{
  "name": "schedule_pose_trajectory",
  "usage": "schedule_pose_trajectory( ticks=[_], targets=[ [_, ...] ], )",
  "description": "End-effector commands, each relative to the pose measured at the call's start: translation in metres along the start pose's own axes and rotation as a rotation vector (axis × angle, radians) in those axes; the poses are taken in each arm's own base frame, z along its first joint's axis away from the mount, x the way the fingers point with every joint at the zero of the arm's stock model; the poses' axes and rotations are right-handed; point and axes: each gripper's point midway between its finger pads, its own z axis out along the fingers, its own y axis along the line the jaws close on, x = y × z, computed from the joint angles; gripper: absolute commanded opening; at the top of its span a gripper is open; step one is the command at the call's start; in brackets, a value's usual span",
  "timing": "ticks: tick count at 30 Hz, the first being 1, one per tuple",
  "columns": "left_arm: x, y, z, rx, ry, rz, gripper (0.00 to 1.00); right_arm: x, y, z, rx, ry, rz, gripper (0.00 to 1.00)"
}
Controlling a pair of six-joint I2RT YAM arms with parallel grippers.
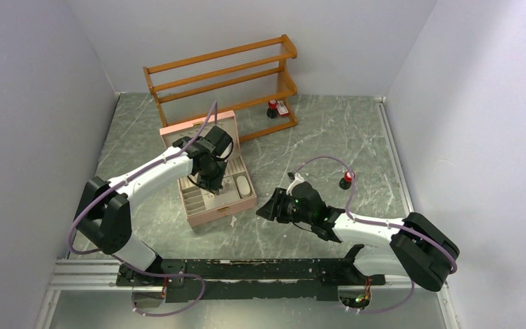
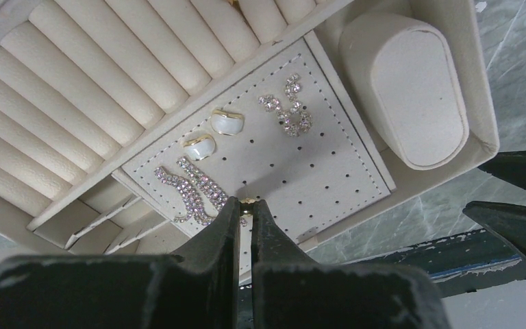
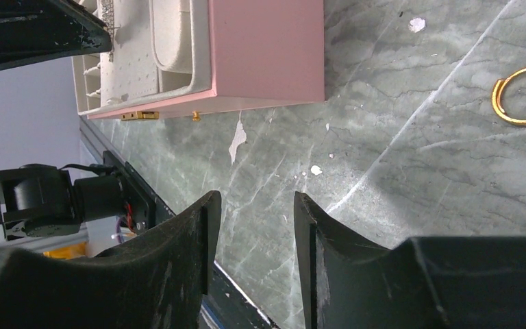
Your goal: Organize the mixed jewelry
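Mixed jewelry (image 2: 199, 146) lies mostly inside an open pink rectangular jewelry box (image 1: 214, 214) with a cream lining, which sits on a green marble-patterned counter (image 1: 329, 130) left of centre. On the box's cream perforated earring panel (image 2: 329, 164), the left wrist view shows two white enamel earrings with gold rims (image 2: 227, 122) side by side, two long wavy rhinestone earrings (image 2: 193, 186) just below them, and a curled rhinestone cluster (image 2: 289, 110) nearer the panel's far edge; whether that cluster is one piece or two cannot be told. Beside the panel are rows of cream ring rolls (image 2: 89, 75) and one cream oval cushion (image 2: 414, 89) in its own compartment. The left gripper (image 2: 245, 203) hangs over the panel's near edge, its fingers narrowed to a thin slit with a tiny gold-toned piece (image 2: 246, 200) pinched at their tips. One thin gold hoop (image 3: 524, 96) lies alone on the counter, apart from the box. The right gripper (image 3: 253, 199) hovers low over bare counter just right of the box, its fingers partly open and holding nothing. A three-tier wooden rack (image 1: 226, 75) stands at the back of the counter. Two small black bottles with red caps are in the top view: one (image 1: 272, 108) at the rack's right end, one (image 1: 346, 180) on the counter beyond the right arm.
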Motion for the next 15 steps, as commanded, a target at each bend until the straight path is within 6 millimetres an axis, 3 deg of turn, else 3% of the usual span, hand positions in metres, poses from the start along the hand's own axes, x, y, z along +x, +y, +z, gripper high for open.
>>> schedule_pose_trajectory(
  ticks=[1, 15],
  targets=[
    [0.0014, 0.0019, 0.002, -0.003, 0.022, 0.009, 0.05, -0.0092, 0.0115, 0.0019, -0.03, -0.033, -0.014, 0.47],
    [-0.0046, -0.0036, -0.0011, 0.023, 0.0, 0.007, 0.23, -0.0109, 0.0134, 0.0008, -0.033, -0.037, -0.018, 0.47]
  ],
)
